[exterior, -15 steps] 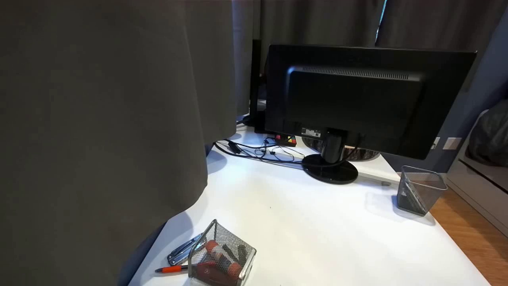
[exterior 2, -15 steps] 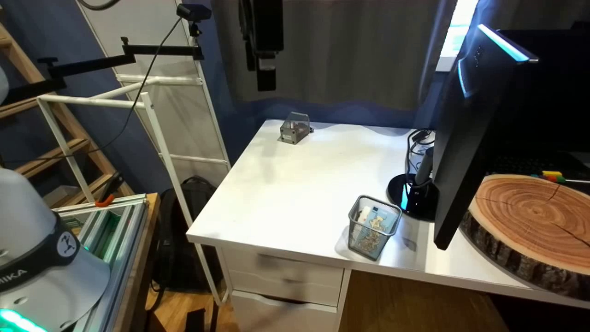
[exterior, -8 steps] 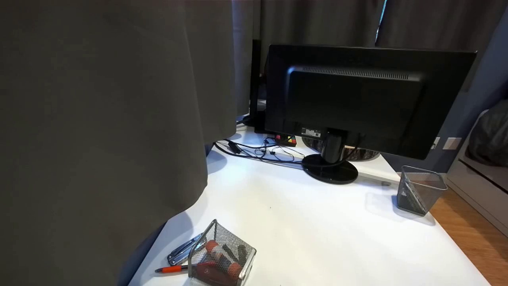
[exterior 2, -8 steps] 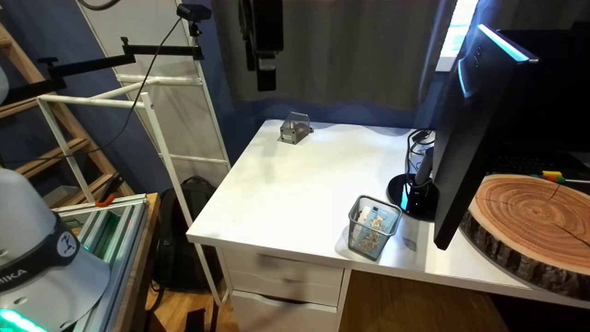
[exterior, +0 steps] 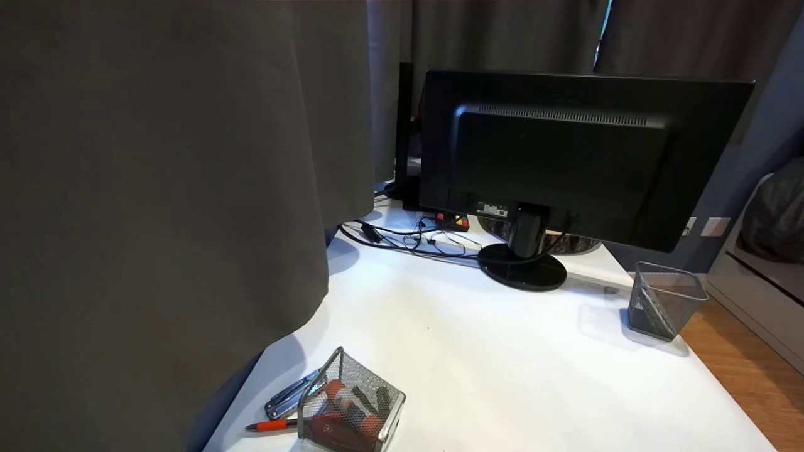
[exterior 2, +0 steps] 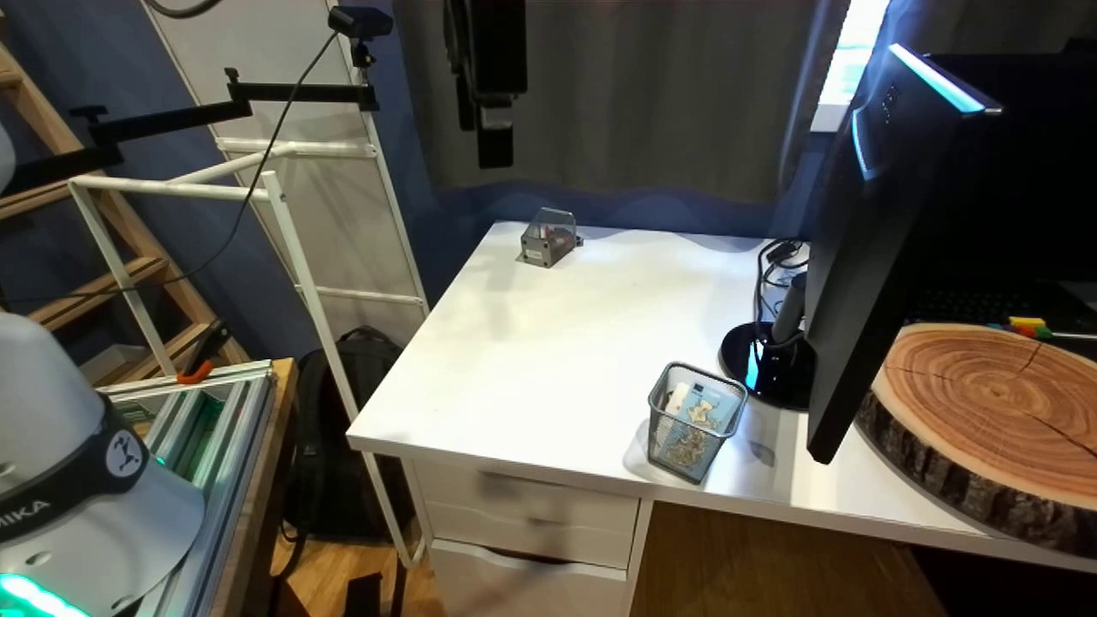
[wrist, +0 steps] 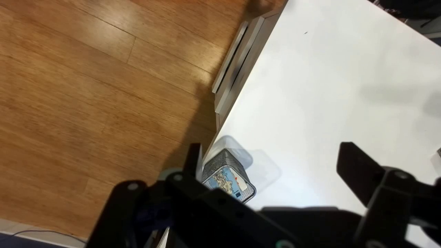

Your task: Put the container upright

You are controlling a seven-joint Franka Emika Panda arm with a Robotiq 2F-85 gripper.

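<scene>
The container [exterior 2: 548, 244], a small grey mesh box, lies on its side at the far left corner of the desk [exterior 2: 514, 360] in an exterior view, its closed base toward the near side. In an exterior view its mouth opens to the left, where a red pen [exterior: 271, 425] and a folding tool [exterior: 292, 397] rest at the rim; whether either reaches inside cannot be told. Red and dark items [exterior: 342, 433] show through the mesh.

Nothing visibly changes over the last second: the container keeps its place and its sideways pose. For the task, this suggests that righting has yet to begin, and that travel toward the far left corner is still needed. Loose contents may shift or spill as the box is tipped up.

The gripper [wrist: 270, 151] hangs well above the desk, its jaws standing wide apart. Nothing is held between them, and nothing is touched. A similar mesh cup [exterior 2: 686, 454] stands upright toward the near right, near the monitor [exterior 2: 891, 240]; the wrist view shows it below the gripper, partly hidden, and not gripped. The container is not clearly visible in the wrist view.
</scene>
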